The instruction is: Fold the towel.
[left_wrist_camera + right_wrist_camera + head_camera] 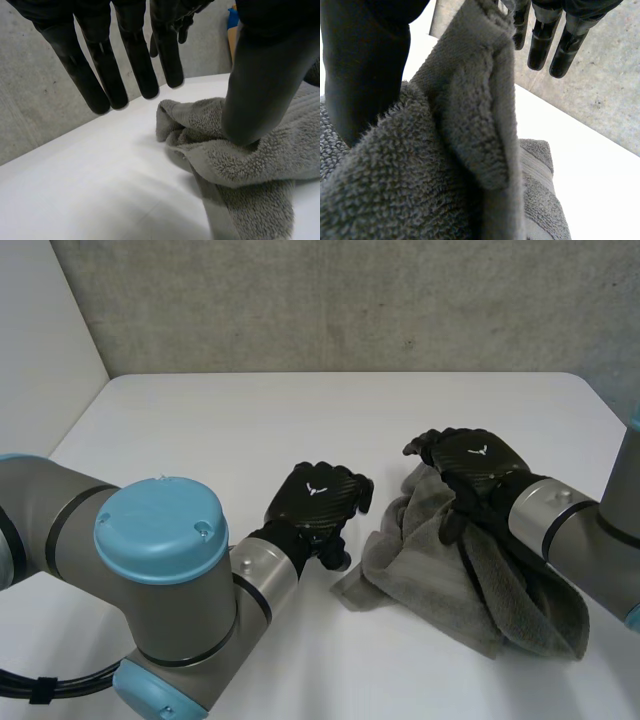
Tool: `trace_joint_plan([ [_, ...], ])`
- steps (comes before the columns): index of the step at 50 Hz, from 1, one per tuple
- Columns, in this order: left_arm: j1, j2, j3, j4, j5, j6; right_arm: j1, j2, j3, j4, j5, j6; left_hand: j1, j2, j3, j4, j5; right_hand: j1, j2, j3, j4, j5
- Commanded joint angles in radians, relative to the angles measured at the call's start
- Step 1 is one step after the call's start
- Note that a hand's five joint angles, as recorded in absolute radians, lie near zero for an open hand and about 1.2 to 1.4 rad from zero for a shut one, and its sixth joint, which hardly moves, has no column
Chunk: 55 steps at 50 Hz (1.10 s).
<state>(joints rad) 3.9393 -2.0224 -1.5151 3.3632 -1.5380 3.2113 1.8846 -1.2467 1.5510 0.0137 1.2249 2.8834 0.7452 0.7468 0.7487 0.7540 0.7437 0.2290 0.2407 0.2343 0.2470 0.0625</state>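
Note:
A grey towel [440, 560] lies crumpled on the white table [300, 420], right of the middle. My right hand [475, 465] rests on the towel's far part, with cloth running under its wrist. In the right wrist view a raised fold of towel [465, 125] stands between the thumb [365, 65] and the straight fingers [545, 40], which do not close on it. My left hand [315, 498] sits just left of the towel. Its fingers [100, 65] are straight above bare table, and its thumb [255, 75] hangs in the air, not touching the towel [260, 155].
A grey wall [350, 300] runs along the table's far edge. Bare table stretches to the left and behind the towel. My left arm's big elbow joint [160, 540] stands at the near left.

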Motion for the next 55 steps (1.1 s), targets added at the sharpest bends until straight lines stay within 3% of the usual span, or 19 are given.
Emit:
trace_joint_plan([
  [1,-0.011,-0.042,0.061,-0.007,-0.001,-0.008,-0.053,-0.010,-0.071,0.175,-0.015,-0.001,-0.241,-0.243,-0.245,-0.250,-0.414,-0.054,-0.066,-0.060,-0.073,-0.062],
  [11,-0.035,-0.160,0.234,-0.125,0.010,-0.160,-0.143,-0.092,-0.106,0.233,-0.021,-0.007,-0.241,-0.243,-0.245,-0.250,-0.414,-0.054,-0.066,-0.060,-0.073,-0.062],
  [26,-0.089,-0.278,0.345,-0.212,0.007,-0.172,-0.226,-0.085,-0.126,0.359,-0.130,-0.067,-0.235,-0.237,-0.239,-0.244,-0.408,0.012,0.000,0.006,-0.006,0.004],
  [37,-0.107,-0.318,0.351,-0.211,0.001,-0.174,-0.214,-0.020,-0.091,0.357,-0.142,-0.070,-0.118,-0.120,-0.122,-0.127,-0.291,0.047,0.035,0.041,0.029,0.039],
  [39,-0.107,-0.325,0.351,-0.211,0.001,-0.174,-0.205,0.007,-0.081,0.356,-0.136,-0.070,-0.056,-0.058,-0.060,-0.065,-0.229,0.274,0.263,0.269,0.256,0.266],
  [40,-0.107,-0.331,0.352,-0.209,0.001,-0.172,-0.205,0.007,-0.081,0.356,-0.136,-0.070,0.069,0.067,0.065,0.060,-0.104,0.276,0.264,0.270,0.258,0.268],
  [41,-0.107,-0.331,0.352,-0.209,0.001,-0.172,-0.190,0.027,-0.086,0.356,-0.134,-0.070,0.070,0.069,0.067,0.061,-0.103,0.485,0.473,0.480,0.467,0.477],
  [42,-0.109,-0.337,0.357,-0.211,0.001,-0.172,-0.170,0.047,-0.091,0.354,-0.137,-0.070,0.271,0.269,0.267,0.262,0.098,0.766,0.754,0.761,0.748,0.758],
  [43,-0.107,-0.347,0.363,-0.212,0.001,-0.172,-0.170,0.047,-0.091,0.354,-0.137,-0.070,0.453,0.451,0.449,0.444,0.280,0.769,0.757,0.764,0.751,0.761],
  [44,-0.109,-0.354,0.368,-0.212,0.001,-0.174,-0.156,0.056,-0.097,0.348,-0.137,-0.072,0.649,0.647,0.646,0.640,0.476,1.089,1.077,1.083,1.071,1.081],
  [45,-0.109,-0.354,0.368,-0.212,0.001,-0.174,-0.145,0.058,-0.104,0.342,-0.137,-0.072,0.651,0.649,0.648,0.642,0.478,1.166,1.155,1.161,1.148,1.158],
  [53,-0.081,-0.335,0.397,-0.212,-0.007,-0.165,-0.043,0.061,-0.227,0.292,-0.139,-0.052,0.651,0.649,0.648,0.642,0.478,1.167,1.156,1.162,1.149,1.159],
  [55,0.001,-0.271,0.412,-0.220,-0.034,-0.159,-0.021,0.061,-0.256,0.258,-0.137,-0.043,0.651,0.649,0.648,0.642,0.478,1.167,1.156,1.162,1.149,1.159],
])
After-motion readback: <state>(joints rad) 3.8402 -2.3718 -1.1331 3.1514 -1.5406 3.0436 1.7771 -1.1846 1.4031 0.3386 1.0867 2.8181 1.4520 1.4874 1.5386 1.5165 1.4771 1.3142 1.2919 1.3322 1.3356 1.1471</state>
